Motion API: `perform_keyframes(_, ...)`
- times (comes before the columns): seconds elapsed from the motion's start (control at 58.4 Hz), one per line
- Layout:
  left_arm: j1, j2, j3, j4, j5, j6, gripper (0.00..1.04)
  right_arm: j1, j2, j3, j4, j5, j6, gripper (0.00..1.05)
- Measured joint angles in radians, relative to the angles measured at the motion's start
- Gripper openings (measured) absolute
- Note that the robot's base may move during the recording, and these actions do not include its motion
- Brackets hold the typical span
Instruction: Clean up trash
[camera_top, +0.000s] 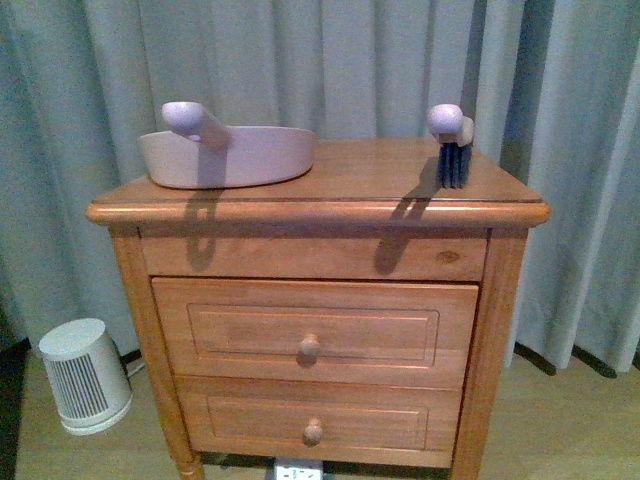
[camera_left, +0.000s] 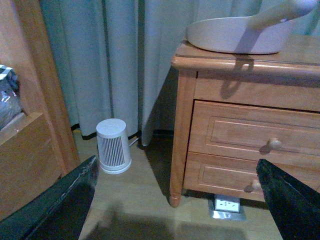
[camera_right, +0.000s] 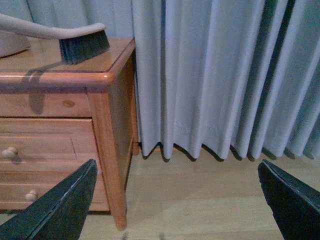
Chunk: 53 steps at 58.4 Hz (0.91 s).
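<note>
The trash is out of view in every frame. A pink dustpan (camera_top: 230, 155) lies on the left of the wooden nightstand's top (camera_top: 340, 185), handle towards me. A hand brush (camera_top: 455, 150) with dark bristles lies on the right of that top. Neither arm shows in the front view. My left gripper (camera_left: 176, 167) is open and empty, low near the floor, facing the nightstand's left front leg, with the dustpan (camera_left: 225, 37) above it. My right gripper (camera_right: 176, 167) is also open and empty, low beside the nightstand's right side, with the brush (camera_right: 75, 42) above it.
A small white ribbed fan unit (camera_top: 85, 375) stands on the floor left of the nightstand. A floor socket plate (camera_left: 227, 206) lies under the nightstand's front. Grey curtains (camera_right: 225, 75) hang behind. Other wooden furniture (camera_left: 35, 100) stands close on the left arm's side.
</note>
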Motion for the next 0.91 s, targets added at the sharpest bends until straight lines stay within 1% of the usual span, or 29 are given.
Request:
perform_keyframes(0.754,0.000,0.000,0.000,0.000,0.000,0.000,0.97,0.000,0.000,0.000,0.000,0.000,0.000,0.97)
perform_keyframes(0.771,0.004,0.004,0.001,-0.005,0.016,-0.010,0.97,0.000,0.000,0.000,0.000,0.000,0.000,0.97)
perform_keyframes(0.805,0.021,0.036,0.019,-0.041,0.096,-0.040,0.97,0.000,0.000,0.000,0.000,0.001,0.000,0.97)
perform_keyframes(0.857,0.045,0.149,0.056,-0.020,0.193,-0.058,0.97,0.000,0.000,0.000,0.000,0.000,0.000,0.97)
perform_keyframes(0.908,0.048,0.270,0.108,0.029,0.208,-0.046,0.97,0.000,0.000,0.000,0.000,0.000,0.000,0.97)
